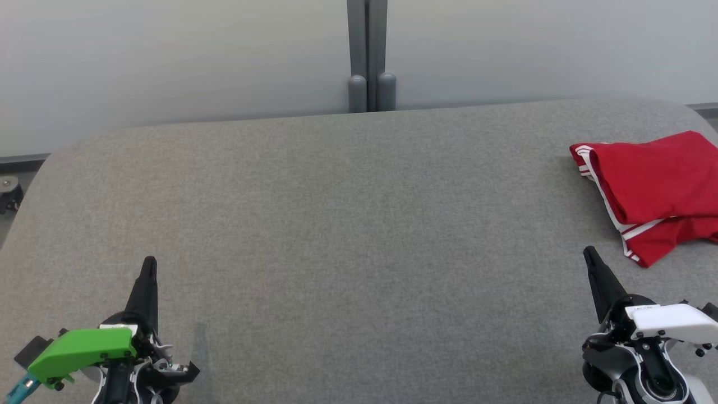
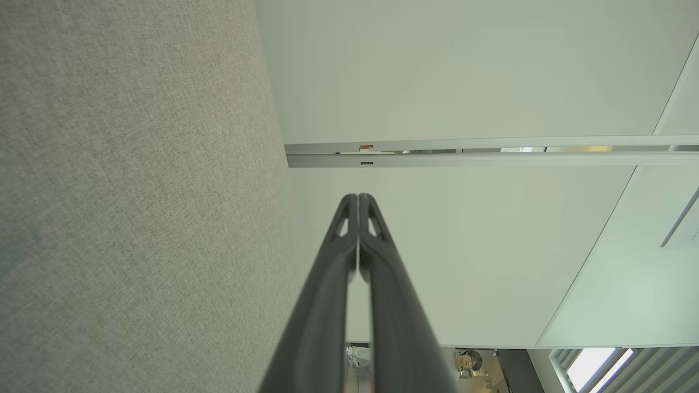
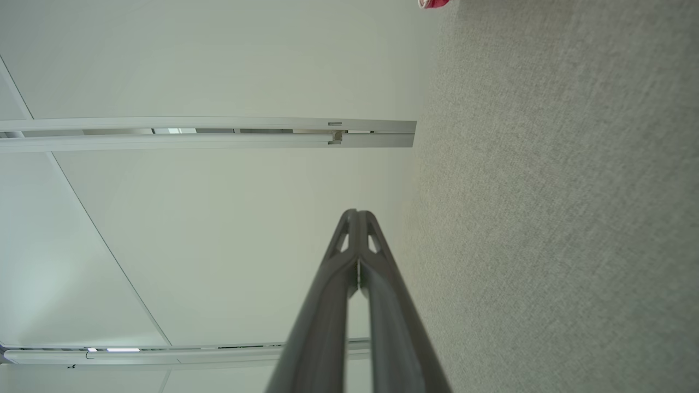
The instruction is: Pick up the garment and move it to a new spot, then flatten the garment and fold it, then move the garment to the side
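The garment (image 1: 653,188) is red with white stripes along its edges and lies folded at the far right of the grey table (image 1: 348,224), running past the picture's right edge. A sliver of the garment (image 3: 433,3) peeks in at the top of the right wrist view. My right gripper (image 1: 589,252) is shut and empty, low at the right, a short way in front of the garment and apart from it. At the lower left my left gripper (image 1: 149,261) is shut with nothing in it. Both wrist views show the fingers pressed together: left gripper (image 2: 358,197), right gripper (image 3: 356,213).
A pale wall with a grey vertical post (image 1: 367,56) stands behind the table's far edge. The table's rounded corners (image 1: 61,154) fall away at the back left and back right. A small caster (image 1: 10,191) sits on the floor at the far left.
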Available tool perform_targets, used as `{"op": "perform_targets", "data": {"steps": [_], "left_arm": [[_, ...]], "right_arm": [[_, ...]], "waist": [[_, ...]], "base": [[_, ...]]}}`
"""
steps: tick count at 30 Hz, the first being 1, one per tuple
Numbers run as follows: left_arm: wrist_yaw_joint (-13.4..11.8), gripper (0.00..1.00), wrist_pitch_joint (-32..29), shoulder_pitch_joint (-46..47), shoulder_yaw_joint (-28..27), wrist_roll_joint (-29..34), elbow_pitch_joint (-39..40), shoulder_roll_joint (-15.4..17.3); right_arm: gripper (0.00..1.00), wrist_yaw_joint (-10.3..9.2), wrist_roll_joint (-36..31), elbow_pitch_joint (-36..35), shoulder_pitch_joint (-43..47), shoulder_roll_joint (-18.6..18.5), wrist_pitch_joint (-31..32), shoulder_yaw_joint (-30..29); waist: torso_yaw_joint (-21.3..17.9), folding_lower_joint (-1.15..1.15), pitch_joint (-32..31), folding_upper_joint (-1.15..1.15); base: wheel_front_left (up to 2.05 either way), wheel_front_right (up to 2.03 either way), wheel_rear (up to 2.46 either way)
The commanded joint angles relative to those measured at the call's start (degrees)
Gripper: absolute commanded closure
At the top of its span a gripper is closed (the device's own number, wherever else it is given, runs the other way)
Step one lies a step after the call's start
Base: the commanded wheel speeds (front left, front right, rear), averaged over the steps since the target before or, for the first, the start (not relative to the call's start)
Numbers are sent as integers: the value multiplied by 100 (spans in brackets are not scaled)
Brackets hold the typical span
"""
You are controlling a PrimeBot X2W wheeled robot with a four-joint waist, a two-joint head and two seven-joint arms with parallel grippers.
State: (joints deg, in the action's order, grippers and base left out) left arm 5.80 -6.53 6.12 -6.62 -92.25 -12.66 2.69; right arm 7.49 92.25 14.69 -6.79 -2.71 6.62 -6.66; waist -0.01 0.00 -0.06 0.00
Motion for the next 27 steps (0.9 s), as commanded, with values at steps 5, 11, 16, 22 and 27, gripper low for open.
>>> {"op": "perform_targets", "data": {"steps": [5, 11, 16, 22, 27], "left_arm": [[17, 100, -24, 62, -15, -18, 20, 35], [17, 100, -23, 62, -15, -18, 20, 35], [17, 100, -22, 62, -15, -18, 20, 35], [18, 100, -22, 62, -15, -19, 20, 35], [18, 100, -22, 62, -14, -19, 19, 35]], "right_arm": [[100, 0, 11, -22, -39, -31, 20, -11], [100, 0, 11, -23, -39, -31, 20, -11], [100, 0, 11, -23, -39, -31, 20, -11], [100, 0, 11, -23, -39, -31, 20, -11], [100, 0, 11, -23, -39, -31, 20, -11]], "waist": [[0, 0, 0, 0], [0, 0, 0, 0], [0, 0, 0, 0], [0, 0, 0, 0], [0, 0, 0, 0]], "base": [[0, 0, 0], [0, 0, 0], [0, 0, 0], [0, 0, 0], [0, 0, 0]]}}
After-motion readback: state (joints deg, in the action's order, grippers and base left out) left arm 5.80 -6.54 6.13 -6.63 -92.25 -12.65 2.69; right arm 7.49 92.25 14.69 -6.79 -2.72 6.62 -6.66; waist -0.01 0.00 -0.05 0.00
